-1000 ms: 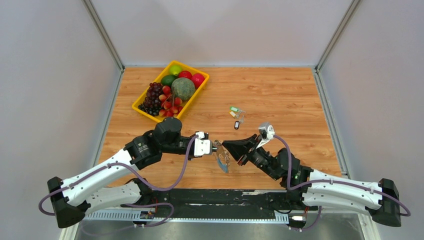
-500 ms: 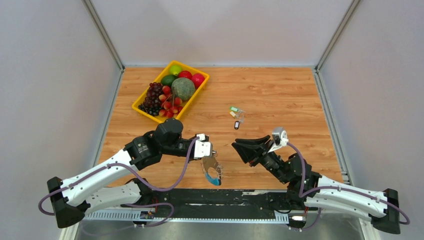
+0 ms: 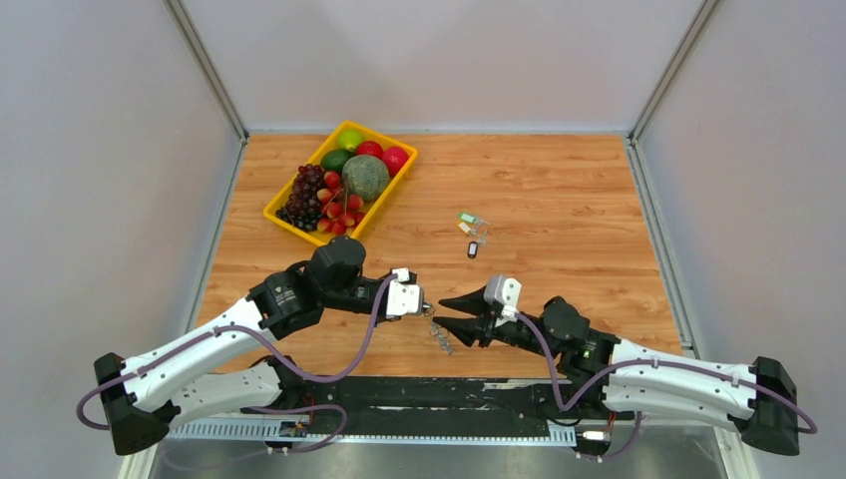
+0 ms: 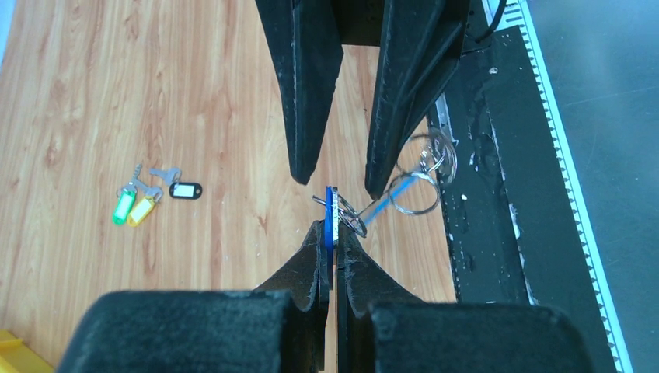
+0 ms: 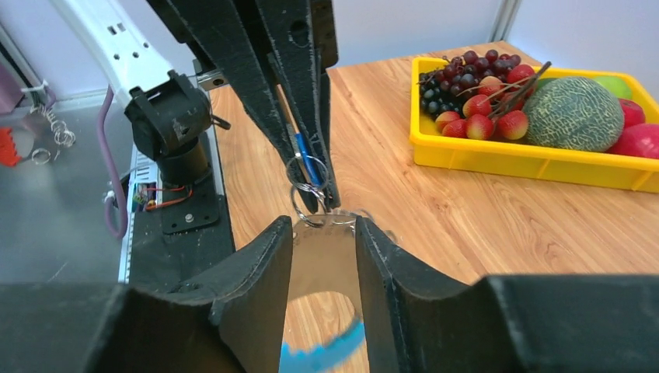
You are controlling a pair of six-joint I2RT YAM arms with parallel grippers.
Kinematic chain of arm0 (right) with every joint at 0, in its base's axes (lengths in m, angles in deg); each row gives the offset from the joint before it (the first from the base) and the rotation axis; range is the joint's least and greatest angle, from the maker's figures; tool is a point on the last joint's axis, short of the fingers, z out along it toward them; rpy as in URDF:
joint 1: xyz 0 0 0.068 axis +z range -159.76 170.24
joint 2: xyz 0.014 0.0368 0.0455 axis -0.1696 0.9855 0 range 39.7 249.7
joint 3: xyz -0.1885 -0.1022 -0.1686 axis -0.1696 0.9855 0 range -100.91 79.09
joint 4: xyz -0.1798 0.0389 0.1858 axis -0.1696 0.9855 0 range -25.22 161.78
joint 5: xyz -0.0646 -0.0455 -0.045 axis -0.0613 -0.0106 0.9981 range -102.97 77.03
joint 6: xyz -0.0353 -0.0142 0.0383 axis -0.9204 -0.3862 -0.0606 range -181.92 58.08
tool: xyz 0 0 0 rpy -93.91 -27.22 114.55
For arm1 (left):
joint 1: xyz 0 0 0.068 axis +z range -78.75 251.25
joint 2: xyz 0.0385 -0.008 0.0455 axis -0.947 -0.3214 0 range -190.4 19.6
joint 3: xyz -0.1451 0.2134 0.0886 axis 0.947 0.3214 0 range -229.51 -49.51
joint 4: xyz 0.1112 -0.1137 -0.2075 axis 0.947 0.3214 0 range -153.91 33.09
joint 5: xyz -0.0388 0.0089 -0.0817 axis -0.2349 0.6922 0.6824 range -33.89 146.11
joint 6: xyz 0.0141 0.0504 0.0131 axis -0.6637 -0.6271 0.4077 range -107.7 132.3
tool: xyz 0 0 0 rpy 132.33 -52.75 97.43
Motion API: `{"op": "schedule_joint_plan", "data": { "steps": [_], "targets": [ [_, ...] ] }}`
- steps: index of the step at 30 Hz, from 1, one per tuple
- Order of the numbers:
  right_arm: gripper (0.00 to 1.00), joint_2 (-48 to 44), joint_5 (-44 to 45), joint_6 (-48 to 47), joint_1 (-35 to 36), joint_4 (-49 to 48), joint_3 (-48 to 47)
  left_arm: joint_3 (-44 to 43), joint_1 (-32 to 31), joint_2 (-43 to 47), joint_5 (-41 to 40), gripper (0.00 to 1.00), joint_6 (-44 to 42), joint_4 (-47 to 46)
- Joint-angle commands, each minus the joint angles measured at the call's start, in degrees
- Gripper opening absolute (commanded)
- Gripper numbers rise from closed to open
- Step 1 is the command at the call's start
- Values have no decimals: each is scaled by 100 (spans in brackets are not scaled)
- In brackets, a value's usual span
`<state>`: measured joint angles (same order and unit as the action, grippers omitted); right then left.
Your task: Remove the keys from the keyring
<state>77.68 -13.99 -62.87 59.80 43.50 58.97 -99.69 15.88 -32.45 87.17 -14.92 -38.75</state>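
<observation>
Pale grey walls [image 3: 449,60] with metal corner posts close in a bench [image 3: 559,180] of light wood with a plank grain. A black strip [image 3: 419,394] runs along its near edge.

A yellow plastic tray [image 5: 513,167] stands at the far left of the bench. It holds dark grapes [image 3: 304,190], small red fruits and a melon [image 5: 575,113] with a rough netted skin.

Nearer than the tray and to its right, the two arms meet. The left gripper [image 4: 329,227] has its black fingers pressed together on a thin blue piece [image 4: 332,208] of the keyring [image 3: 439,337]. The silver wire rings of the keyring hang below it, well above the bench. The right gripper [image 3: 444,310] faces it with its fingers partly spread, one on each side of that blue piece. In the right wrist view a silver-grey part with a jagged blue edge shows between them, and I cannot tell if it touches them.

The keys [image 3: 473,232] lie flat on the bench to the right of the tray, well apart from the keyring. They are small metal keys with plastic tags: a green tag [image 4: 122,210], a yellow tag [image 4: 142,210] and a black tag [image 4: 185,190] with a white label too small to read.
</observation>
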Motion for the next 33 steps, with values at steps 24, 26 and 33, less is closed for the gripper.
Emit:
{"op": "schedule_joint_plan", "data": {
  "steps": [24, 26, 33],
  "targets": [
    [0, 431, 32, 38, -3, -449, -420, -89, -14, 143, 242, 0, -38, -212],
    [0, 308, 514, 419, -4, -475, -368, -91, -14, 143, 235, 0, -35, -206],
    [0, 20, 1508, 1060, -4, -326, -317, -96, -16, 152, 237, 0, -33, -206]
  ]
}}
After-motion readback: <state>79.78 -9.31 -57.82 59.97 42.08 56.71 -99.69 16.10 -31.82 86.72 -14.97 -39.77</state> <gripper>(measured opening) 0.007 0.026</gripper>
